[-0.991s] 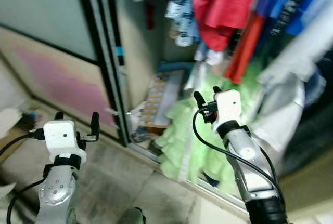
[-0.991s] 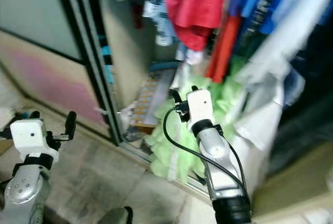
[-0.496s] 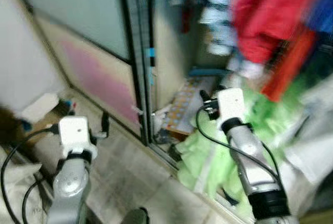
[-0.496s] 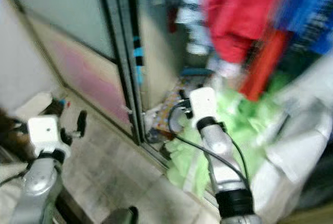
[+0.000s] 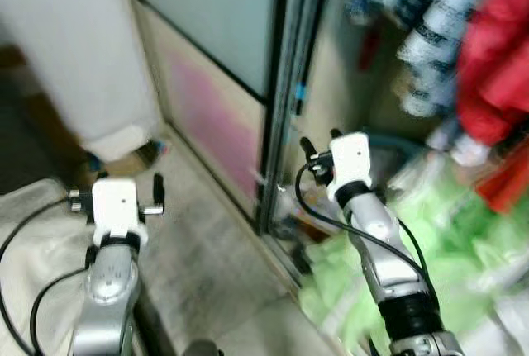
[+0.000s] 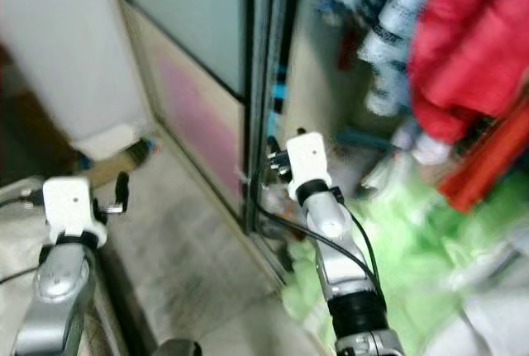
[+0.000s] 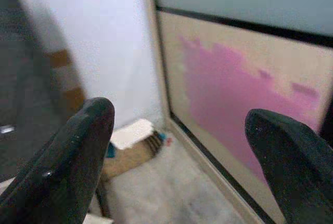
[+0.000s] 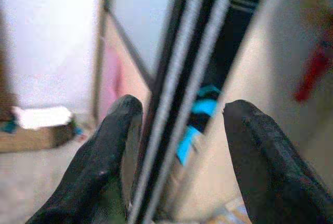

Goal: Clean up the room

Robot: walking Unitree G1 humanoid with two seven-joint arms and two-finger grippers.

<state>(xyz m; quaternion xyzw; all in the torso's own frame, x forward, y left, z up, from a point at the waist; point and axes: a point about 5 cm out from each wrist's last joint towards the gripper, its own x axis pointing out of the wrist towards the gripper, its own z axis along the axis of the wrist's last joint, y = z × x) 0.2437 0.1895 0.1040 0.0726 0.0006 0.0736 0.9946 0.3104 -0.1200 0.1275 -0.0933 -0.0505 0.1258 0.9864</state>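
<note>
In the head views the robot stands before an open wardrobe, and both pictures are blurred. The left hand (image 5: 116, 199) hangs over the floor (image 5: 207, 257) on the left, holding nothing. The right hand (image 5: 318, 148) is raised close to the dark edge of the sliding door (image 5: 285, 83). To the right, a heap of green cloth (image 5: 446, 240) spills from the wardrobe bottom onto the floor, below a hanging red garment (image 6: 471, 50); this heap is probably what needs tidying. Far left, a small box (image 5: 124, 145) lies by the wall.

In the left wrist view the fingers (image 7: 73, 161) stand wide apart and empty, facing the door's pink-stained panel (image 7: 234, 89).

In the right wrist view the fingers (image 8: 104, 167) are also wide and empty, just beside the door frame (image 8: 192, 78). The risk is that this hand knocks the frame or catches its cable on it. What lies under the green heap is hidden.
</note>
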